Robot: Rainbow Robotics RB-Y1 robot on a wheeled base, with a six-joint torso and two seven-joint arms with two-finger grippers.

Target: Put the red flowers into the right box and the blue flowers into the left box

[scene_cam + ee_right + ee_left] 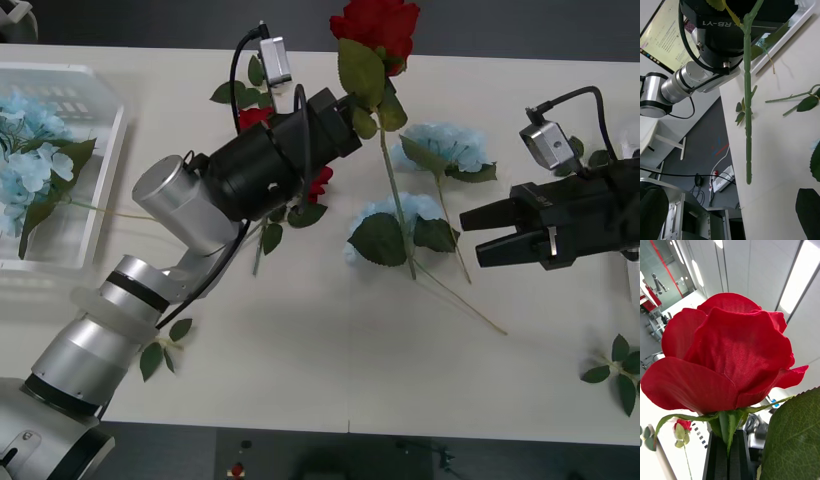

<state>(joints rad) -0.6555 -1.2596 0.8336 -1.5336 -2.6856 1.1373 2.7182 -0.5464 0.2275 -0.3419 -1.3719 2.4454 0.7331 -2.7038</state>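
Lying on the white desk (330,370) between the two arms are two pale sky-blue fluffy flower heads (445,145) with dark green leaves, loose green leaf sprigs (615,372) and another red bloom (318,183) half hidden under the left arm. A deep-red artificial rose (377,25) with a long thin green stem is held up above the desk by the black left gripper (350,112), whose jaws are clamped on the stem just below the bloom. The black right gripper (478,232) is held near the stem's lower end, jaws apart. The white slotted plastic basket (100,160), cut off at the left edge, is seen to contain blue flowers (25,150).
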